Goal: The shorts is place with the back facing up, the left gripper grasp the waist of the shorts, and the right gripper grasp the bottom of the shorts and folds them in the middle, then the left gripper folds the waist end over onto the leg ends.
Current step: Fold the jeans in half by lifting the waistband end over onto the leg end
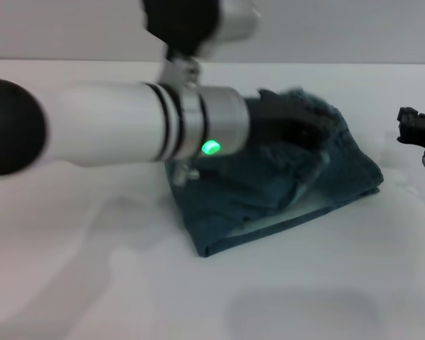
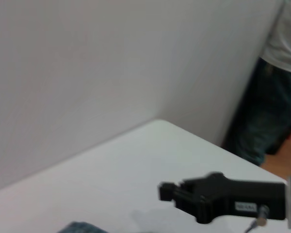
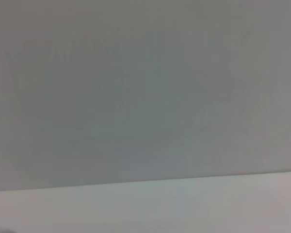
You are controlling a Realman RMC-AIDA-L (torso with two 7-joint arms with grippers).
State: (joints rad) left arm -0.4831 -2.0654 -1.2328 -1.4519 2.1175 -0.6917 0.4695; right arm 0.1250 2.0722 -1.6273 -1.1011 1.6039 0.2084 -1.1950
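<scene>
Shorts (image 1: 269,198) of blue denim lie folded in a thick bundle on the white table (image 1: 92,283), a little right of centre in the head view, with a pale strip of the inside fabric showing along the near edge. The left gripper (image 1: 287,120) reaches in from the robot's left across the bundle's far upper part, its dark fingers against the cloth; how its jaws stand cannot be told, since the claw blurs into the denim. Its silver-white arm (image 1: 127,120), with a green light (image 1: 210,147) glowing on the wrist band, fills the left half of the head view. The right gripper (image 1: 416,127) sits apart from the shorts at the table's right edge, low over the surface and holding nothing; its jaws are shut. It shows as a black block with a small white label (image 2: 246,207) in the left wrist view, where a person (image 2: 276,73) in a white top stands beyond the table's corner.
</scene>
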